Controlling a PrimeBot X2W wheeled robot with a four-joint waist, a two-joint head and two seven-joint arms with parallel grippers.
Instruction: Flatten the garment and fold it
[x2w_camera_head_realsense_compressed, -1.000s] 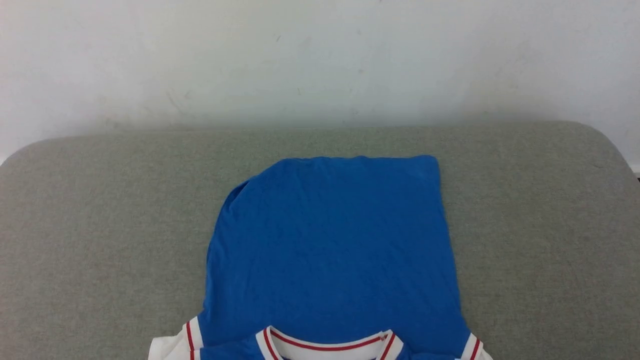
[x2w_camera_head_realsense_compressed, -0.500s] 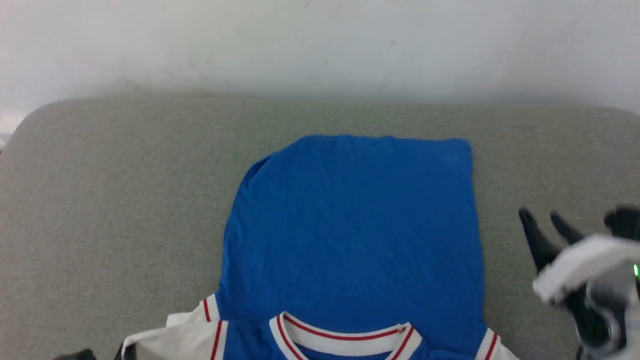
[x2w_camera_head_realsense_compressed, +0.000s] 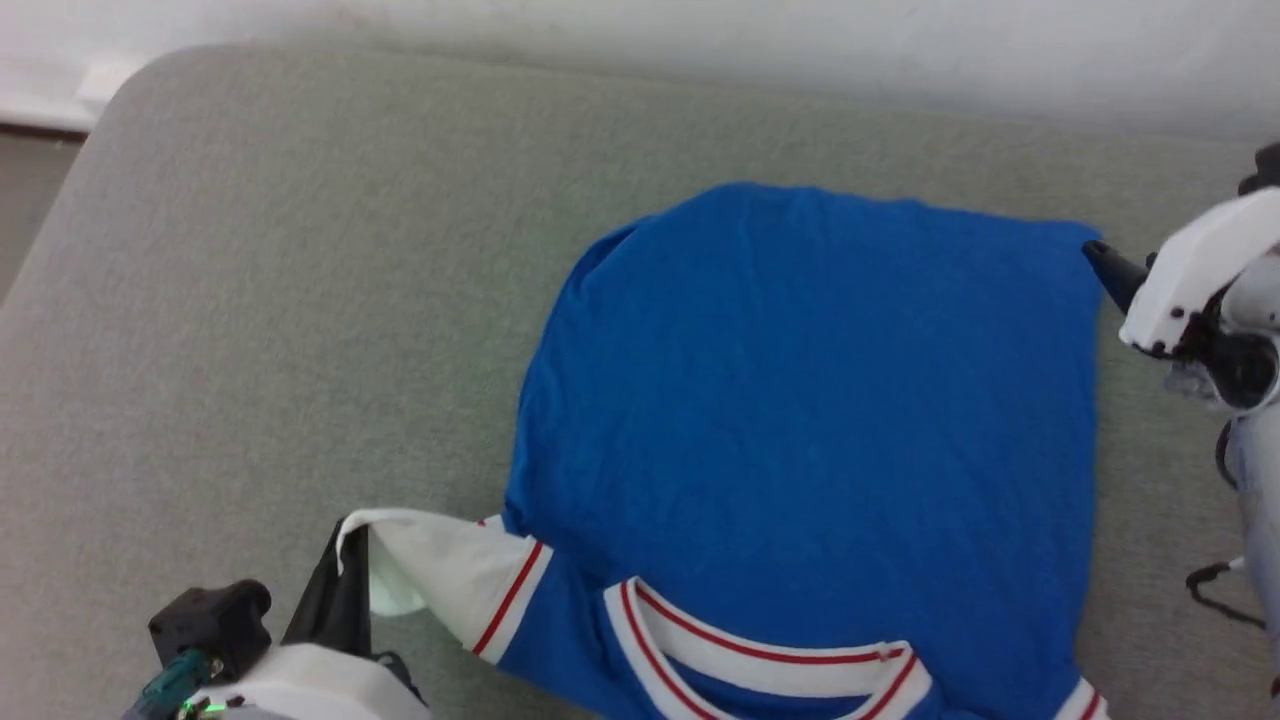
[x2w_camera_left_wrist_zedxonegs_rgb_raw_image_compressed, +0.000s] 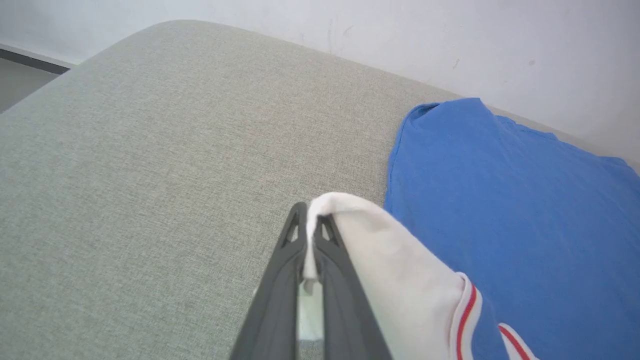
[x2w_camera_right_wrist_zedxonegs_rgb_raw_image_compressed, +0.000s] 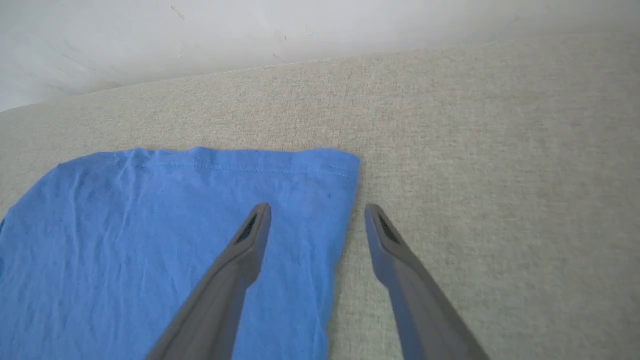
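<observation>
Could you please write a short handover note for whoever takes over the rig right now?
Grips: left end effector shut on the white sleeve of the shirt; right end effector open, straddling the shirt's far right edge, gripping nothing.
Place: shirt on the grey cushion, collar nearest the robot.
Done: blue body lies mostly flat, lightly wrinkled.
To do: sleeves not folded in; probably fold the held sleeve over next.

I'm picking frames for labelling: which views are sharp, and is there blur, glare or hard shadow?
Head view: soft throughout, light even, no glare on the garment. Left wrist view: crisp right up to the left gripper. Right wrist view: hem stitching clear, the right gripper blurs toward the bottom edge.
</observation>
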